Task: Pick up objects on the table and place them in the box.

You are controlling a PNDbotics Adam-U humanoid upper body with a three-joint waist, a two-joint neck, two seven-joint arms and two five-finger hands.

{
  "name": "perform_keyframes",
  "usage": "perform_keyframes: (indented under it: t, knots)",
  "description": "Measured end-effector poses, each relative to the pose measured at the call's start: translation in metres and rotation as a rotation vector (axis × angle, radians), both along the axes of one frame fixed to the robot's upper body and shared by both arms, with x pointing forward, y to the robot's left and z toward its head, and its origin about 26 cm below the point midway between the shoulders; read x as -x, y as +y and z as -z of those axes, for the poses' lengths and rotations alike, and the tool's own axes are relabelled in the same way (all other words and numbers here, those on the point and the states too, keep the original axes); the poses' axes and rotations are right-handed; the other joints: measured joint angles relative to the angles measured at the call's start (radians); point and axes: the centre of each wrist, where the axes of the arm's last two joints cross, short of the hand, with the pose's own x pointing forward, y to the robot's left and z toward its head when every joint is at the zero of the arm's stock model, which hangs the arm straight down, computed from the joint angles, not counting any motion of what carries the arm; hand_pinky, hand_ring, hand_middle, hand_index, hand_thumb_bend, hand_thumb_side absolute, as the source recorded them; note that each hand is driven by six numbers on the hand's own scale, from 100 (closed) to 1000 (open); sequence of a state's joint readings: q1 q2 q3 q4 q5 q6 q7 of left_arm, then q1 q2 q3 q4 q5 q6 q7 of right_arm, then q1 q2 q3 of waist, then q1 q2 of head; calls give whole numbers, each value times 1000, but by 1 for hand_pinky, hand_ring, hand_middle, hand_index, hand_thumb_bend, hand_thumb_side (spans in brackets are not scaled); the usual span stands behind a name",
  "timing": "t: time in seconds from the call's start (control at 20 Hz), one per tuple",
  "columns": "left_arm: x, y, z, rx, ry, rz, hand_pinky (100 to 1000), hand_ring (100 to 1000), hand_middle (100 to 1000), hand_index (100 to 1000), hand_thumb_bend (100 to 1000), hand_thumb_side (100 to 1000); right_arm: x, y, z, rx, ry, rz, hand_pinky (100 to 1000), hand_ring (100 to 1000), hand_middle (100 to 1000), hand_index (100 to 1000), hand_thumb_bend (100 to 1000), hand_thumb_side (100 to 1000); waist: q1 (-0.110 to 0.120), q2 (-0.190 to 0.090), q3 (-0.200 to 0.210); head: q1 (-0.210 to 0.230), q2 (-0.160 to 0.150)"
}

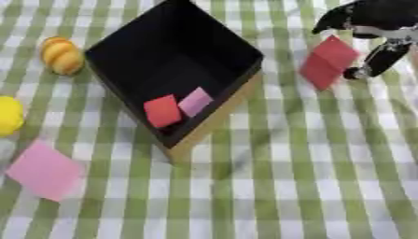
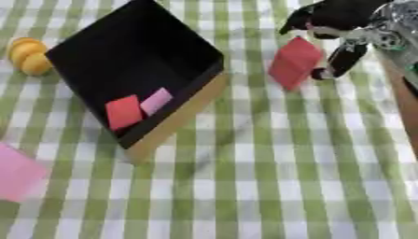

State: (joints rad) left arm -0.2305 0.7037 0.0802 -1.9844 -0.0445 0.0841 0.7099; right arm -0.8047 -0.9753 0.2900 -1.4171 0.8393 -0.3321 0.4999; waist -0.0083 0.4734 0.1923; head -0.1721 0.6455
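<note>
An open black box with tan outer walls stands at the upper middle of the green checked cloth. Inside it, against the near wall, lie a red square and a pale pink square. To the right of the box a larger red square piece is resting on the cloth. My right hand comes in from the upper right, its fingers over the piece's top edge and its thumb at its right side, not yet pinching it. The left hand is out of sight.
An orange, ridged, rounded thing lies left of the box. At the left edge sits a yellow rounded thing, and a pink square lies at the lower left. A brown strip runs along the right edge.
</note>
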Motion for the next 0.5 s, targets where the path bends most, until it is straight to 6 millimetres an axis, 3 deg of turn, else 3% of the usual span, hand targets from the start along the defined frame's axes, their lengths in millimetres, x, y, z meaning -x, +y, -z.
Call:
perform_keyframes:
  t: [0.15,0.3,0.5]
  knots:
    - [0,0,0,0,1,2,780,751,723,787,778,769,-2,-1,0,15,9,-7,869,864,712,816,444,100,-2,2,1,-1,1]
    - [0,0,0,0,0,2,779,749,722,787,776,769,-2,-1,0,27,24,-16,863,854,697,805,429,100,-5,2,5,-1,5]
    - [0,-1,0,0,-3,3,779,747,720,786,772,768,-4,0,-1,27,36,-23,833,793,519,665,368,100,-7,2,7,-1,6]
